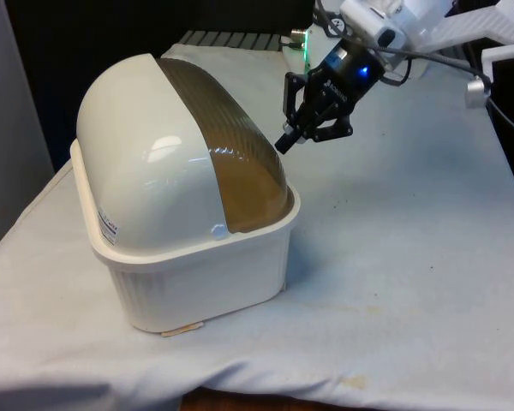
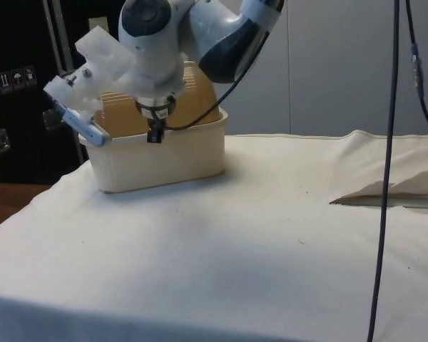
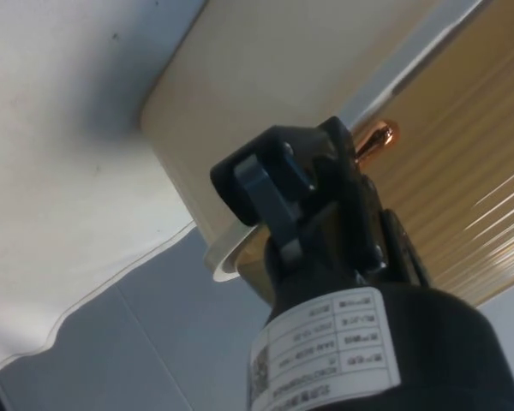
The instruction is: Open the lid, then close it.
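Observation:
A cream bread box (image 1: 214, 274) stands on the table at the front view's left. Its brown see-through roll lid (image 1: 231, 145) is down, with its lower edge at the rim. My black gripper (image 1: 284, 143) hovers just off the lid's edge on the front view's right, tilted down toward it, fingers together and holding nothing. In the wrist view the gripper (image 3: 283, 180) sits close beside the ribbed lid (image 3: 471, 171), with a small brown knob (image 3: 379, 135) just past the fingertips. From the side, the gripper (image 2: 155, 135) hangs in front of the box (image 2: 185, 153).
White cloth covers the table (image 1: 411, 257), with open room at the front view's right. In the side view a dark cable (image 2: 385, 178) hangs down, and a raised fold in the cloth (image 2: 392, 194) lies far from the box.

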